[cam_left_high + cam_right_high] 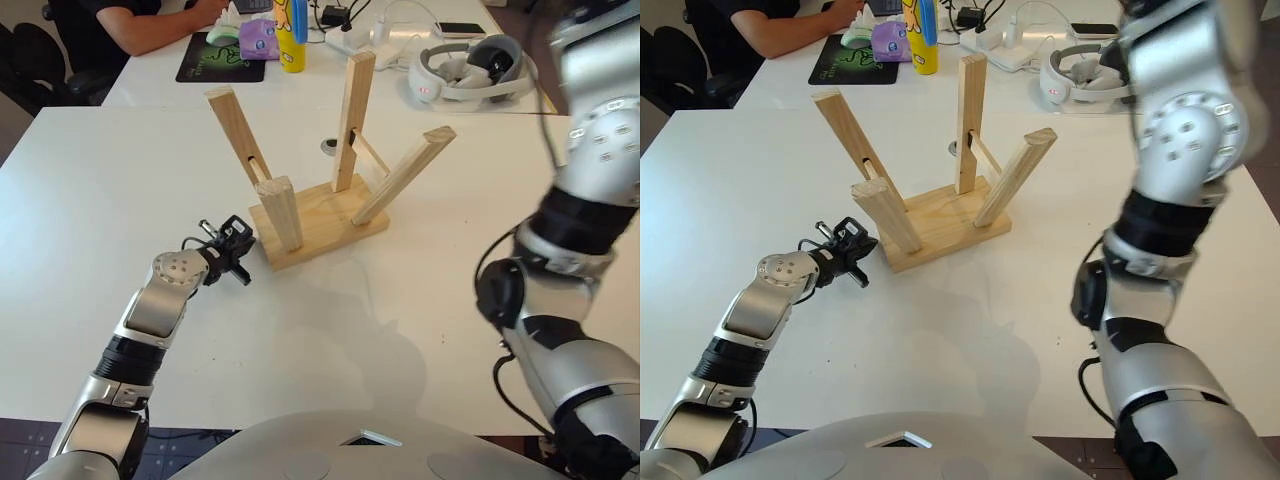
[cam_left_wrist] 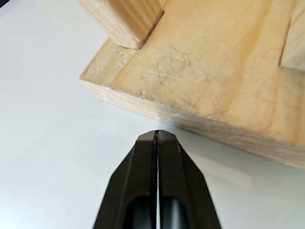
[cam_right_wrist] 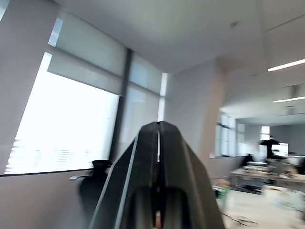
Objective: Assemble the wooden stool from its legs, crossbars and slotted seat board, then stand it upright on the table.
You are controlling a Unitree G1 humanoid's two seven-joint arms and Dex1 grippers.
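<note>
Pale wooden stool (image 1: 322, 226) rests legs-up on white surface (image 1: 110, 190); closed left claw (image 2: 157, 133) beside it should open, grip a leg (image 1: 281, 210) low; right claw (image 3: 158, 125) closed.

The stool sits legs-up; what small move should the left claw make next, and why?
Probably open the left claw: it is shut, just short of the seat board, which lies flat on the table with legs up; flipping needs a grip.

Open-plan office. White table (image 1: 110, 210); the neighbouring desk (image 1: 150, 85) at 12 o'clock holds a mouse pad (image 1: 205, 62) at 11 o'clock and a headset (image 1: 470, 72) at 1 o'clock. Elsewhere: tall windows with roller blinds (image 3: 71, 119), ceiling strip lights (image 3: 286, 64), rows of desks (image 3: 259, 176).
</note>
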